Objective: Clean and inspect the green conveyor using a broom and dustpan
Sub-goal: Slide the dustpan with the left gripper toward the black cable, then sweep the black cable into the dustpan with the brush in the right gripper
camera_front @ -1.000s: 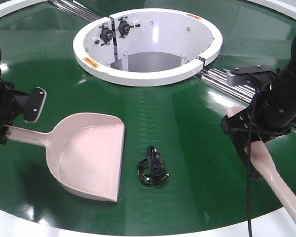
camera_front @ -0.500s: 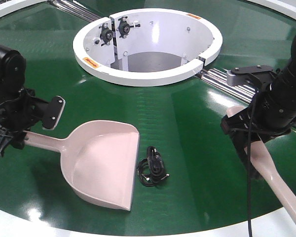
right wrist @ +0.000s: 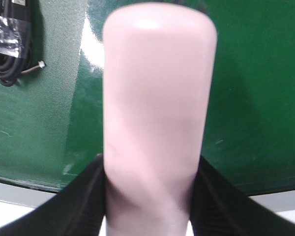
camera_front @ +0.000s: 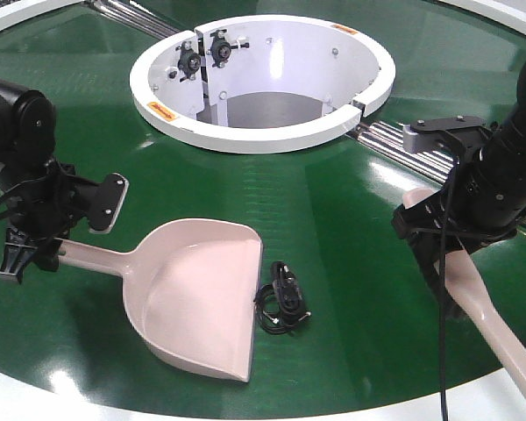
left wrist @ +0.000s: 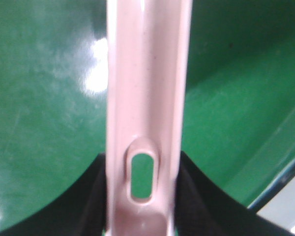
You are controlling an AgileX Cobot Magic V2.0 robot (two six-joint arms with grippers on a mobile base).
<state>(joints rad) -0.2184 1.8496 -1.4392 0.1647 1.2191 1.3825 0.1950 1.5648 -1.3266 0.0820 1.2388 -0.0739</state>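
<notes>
The pale pink dustpan (camera_front: pixel 197 294) lies on the green conveyor (camera_front: pixel 351 228), its mouth facing right. My left gripper (camera_front: pixel 37 247) is shut on the dustpan's long handle near the slot hole, and the handle (left wrist: pixel 147 98) fills the left wrist view between the black fingers (left wrist: pixel 91 206). My right gripper (camera_front: pixel 438 256) is shut on the pale pink broom (camera_front: pixel 491 324), which slants toward the lower right edge. The broom (right wrist: pixel 157 98) also fills the right wrist view; its bristles are hidden. A black coiled cable (camera_front: pixel 282 305) lies at the pan's lip.
The white central ring housing (camera_front: pixel 162 110) stands at the back centre. Silver rollers (camera_front: pixel 394 140) run from it toward the right arm. The conveyor's white outer rim (camera_front: pixel 351 412) borders the near edge. The cable (right wrist: pixel 10 44) shows at the right wrist view's top left.
My left gripper has moved the dustpan to the right and nearer; its lip now meets the black cable, which has shifted slightly right. The right arm and broom have not moved.
</notes>
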